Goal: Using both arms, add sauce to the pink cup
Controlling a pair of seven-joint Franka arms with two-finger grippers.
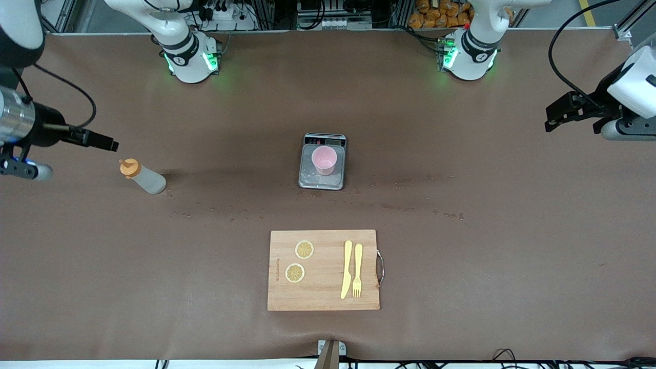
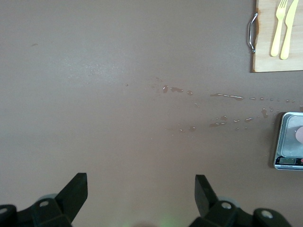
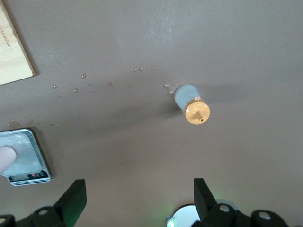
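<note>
The sauce bottle (image 1: pixel 144 176), greyish-white with an orange nozzle cap, stands upright on the brown table toward the right arm's end. It also shows from above in the right wrist view (image 3: pixel 191 103). The pink cup (image 1: pixel 324 160) stands on a small scale (image 1: pixel 322 179) at mid-table, and it shows at the edge of both wrist views (image 2: pixel 299 135) (image 3: pixel 4 160). My right gripper (image 1: pixel 108 144) (image 3: pixel 139 187) is open and empty, up in the air beside the bottle at the table's end. My left gripper (image 1: pixel 551 121) (image 2: pixel 141 182) is open and empty over the left arm's end of the table.
A wooden cutting board (image 1: pixel 324 269) lies nearer to the front camera than the scale. It carries two lemon slices (image 1: pixel 304 249), a yellow knife (image 1: pixel 347 269) and a yellow fork (image 1: pixel 357 270). Small wet drops (image 1: pixel 405 207) dot the table between scale and board.
</note>
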